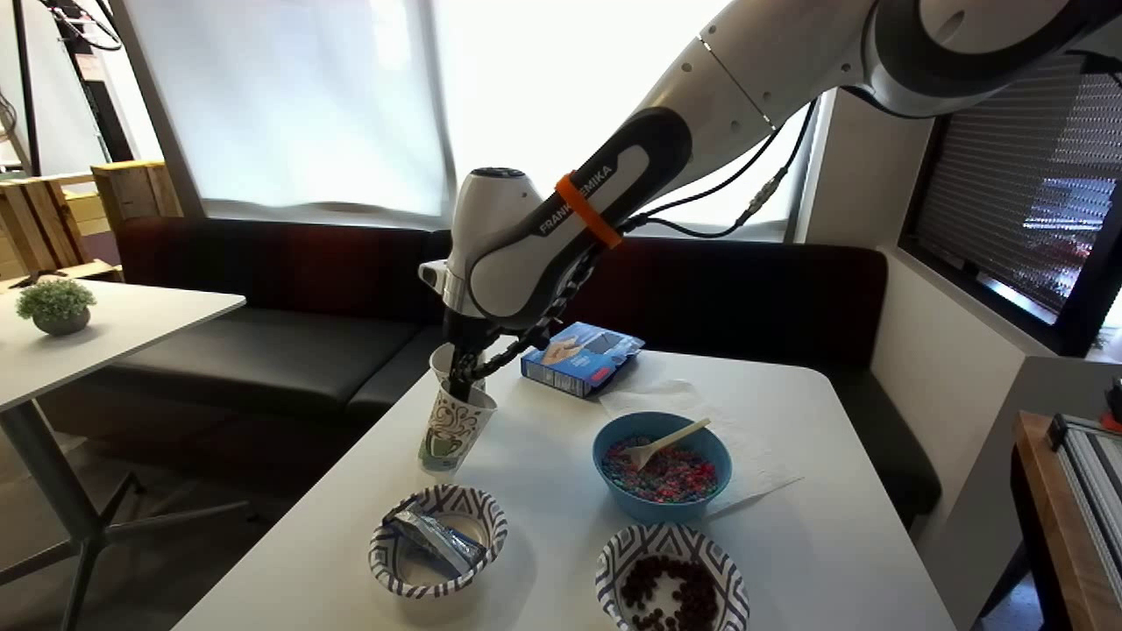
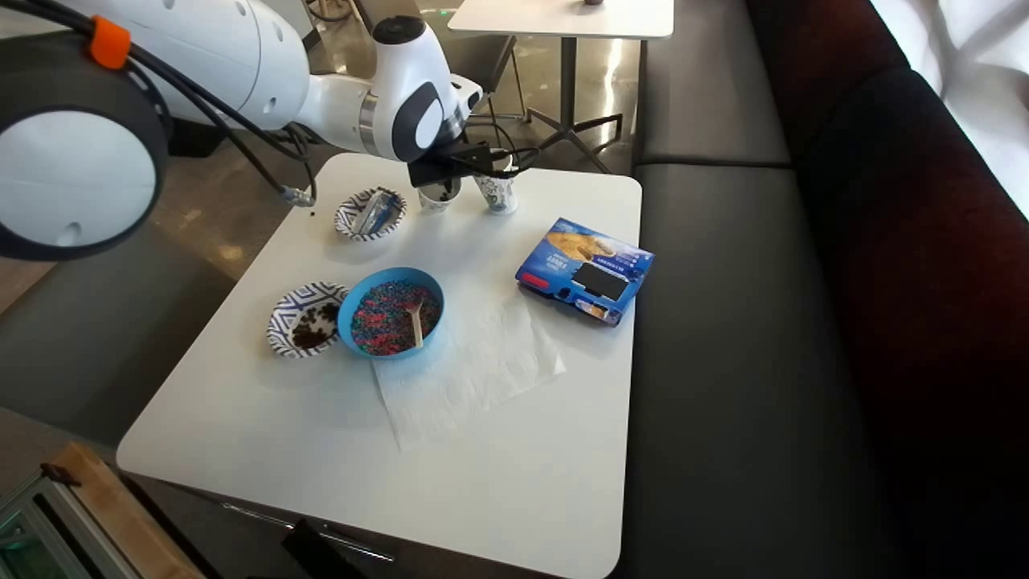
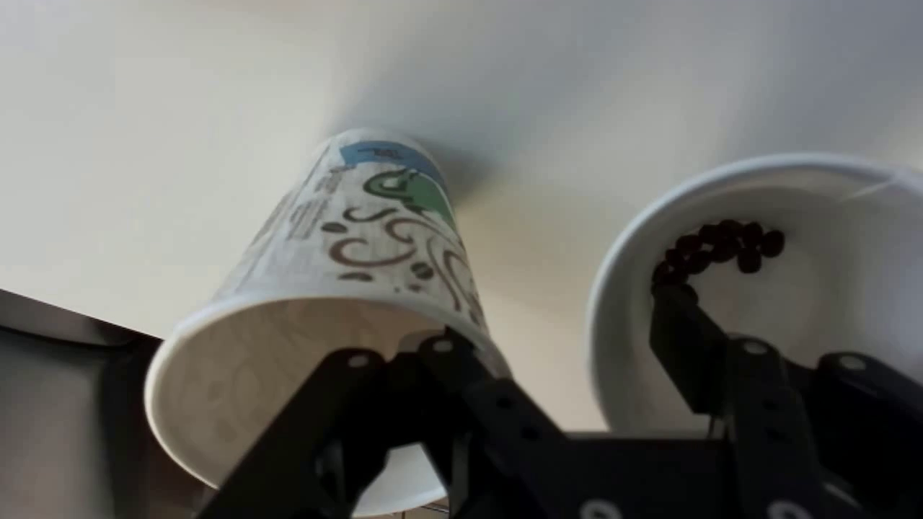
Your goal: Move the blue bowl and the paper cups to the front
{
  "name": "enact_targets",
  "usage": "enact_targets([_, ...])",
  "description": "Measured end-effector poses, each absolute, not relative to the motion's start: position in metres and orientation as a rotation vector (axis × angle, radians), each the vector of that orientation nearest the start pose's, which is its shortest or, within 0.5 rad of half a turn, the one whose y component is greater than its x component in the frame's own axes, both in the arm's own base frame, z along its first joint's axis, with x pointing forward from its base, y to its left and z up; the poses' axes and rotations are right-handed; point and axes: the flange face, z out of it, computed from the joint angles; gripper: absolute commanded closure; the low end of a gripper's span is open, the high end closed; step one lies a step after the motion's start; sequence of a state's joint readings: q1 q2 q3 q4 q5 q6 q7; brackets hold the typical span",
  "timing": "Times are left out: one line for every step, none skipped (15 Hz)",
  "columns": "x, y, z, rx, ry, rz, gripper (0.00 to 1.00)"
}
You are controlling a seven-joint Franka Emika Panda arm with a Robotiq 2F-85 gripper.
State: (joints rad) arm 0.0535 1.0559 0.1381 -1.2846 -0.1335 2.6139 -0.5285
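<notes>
where hand hangs, paper cups beneath, blue bowl apart

My claw is black, my arm white with black panels and an orange band. At left in my wrist view, the paper cup is white with brown swirls, a green patch and a blue strip; at right, the other cup is white inside, its bits dark red. In an exterior view, right of centre, the blue bowl is light blue, its contents pink and teal, its spoon cream. Near the bottom, the patterned bowl and its twin are white with angular navy lines.
</notes>
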Motion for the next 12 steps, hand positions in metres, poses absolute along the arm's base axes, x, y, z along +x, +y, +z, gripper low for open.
enact_targets([0.753,0.121,0.134,-2.916,-1.133,-0.451,0.38])
enact_targets([0.752,0.124,0.133,-2.912,-1.135,-0.456,0.37])
enact_targets([0.752,0.126,0.133,-2.908,-1.137,-0.464,0.38])
enact_targets([0.751,0.129,0.133,-2.903,-1.138,-0.473,0.34])
enact_targets([0.75,0.131,0.132,-2.898,-1.139,-0.482,0.34])
enact_targets([0.749,0.134,0.132,-2.892,-1.14,-0.493,0.34])
enact_targets([0.748,0.137,0.132,-2.887,-1.139,-0.504,0.33])
enact_targets([0.748,0.14,0.132,-2.883,-1.139,-0.516,0.38])
enact_targets([0.747,0.142,0.132,-2.88,-1.137,-0.525,0.41])
enact_targets([0.746,0.144,0.131,-2.878,-1.136,-0.534,0.45])
enact_targets([0.746,0.146,0.131,-2.877,-1.134,-0.543,0.46])
enact_targets([0.745,0.147,0.131,-2.875,-1.132,-0.552,0.54])
